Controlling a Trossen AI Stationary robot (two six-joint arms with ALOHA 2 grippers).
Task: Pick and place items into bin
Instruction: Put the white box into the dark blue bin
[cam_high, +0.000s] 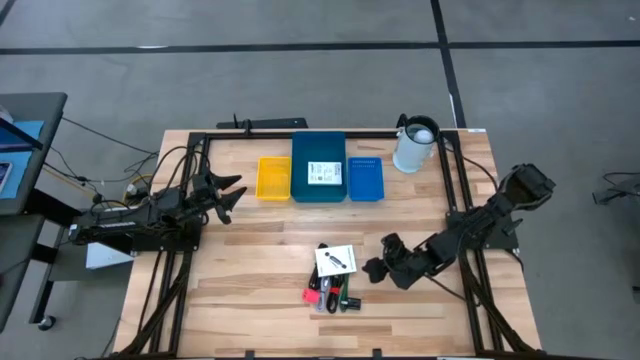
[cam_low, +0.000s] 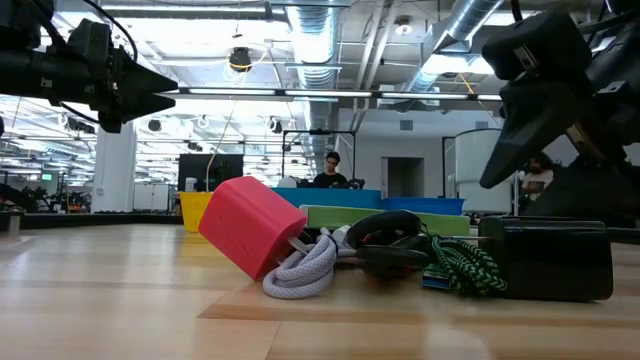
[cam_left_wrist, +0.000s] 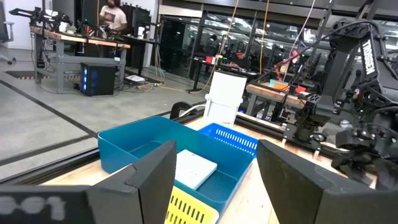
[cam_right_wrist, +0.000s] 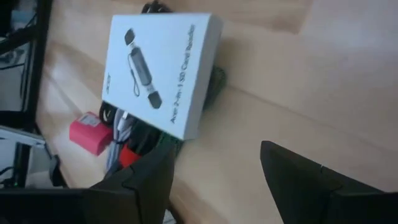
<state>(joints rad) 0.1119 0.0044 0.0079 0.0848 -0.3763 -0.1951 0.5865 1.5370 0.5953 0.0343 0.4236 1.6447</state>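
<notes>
I have the right tool (cam_high: 374, 267) low over the tabletop (cam_high: 250, 250), fingers (cam_right_wrist: 311, 180) spread wide and holding nothing, just beside the heap of items (cam_high: 333, 280) at the front middle. It points at the white box (cam_right_wrist: 163, 68) on top of that heap, the easiest piece to reach, I judge. Under the box lie a pink-red block (cam_low: 250, 225), a coiled grey cable (cam_low: 303, 272) and a green-and-black braided cord (cam_low: 462, 266), tangled close together. The dark blue bin (cam_high: 318, 168) stands at the back edge between a yellow tray (cam_high: 273, 178) and a light blue tray (cam_high: 365, 178); one white box (cam_left_wrist: 193, 168) already lies in it. The left tool (cam_high: 228, 192) waits near the yellow tray, also spread wide and empty.
</notes>
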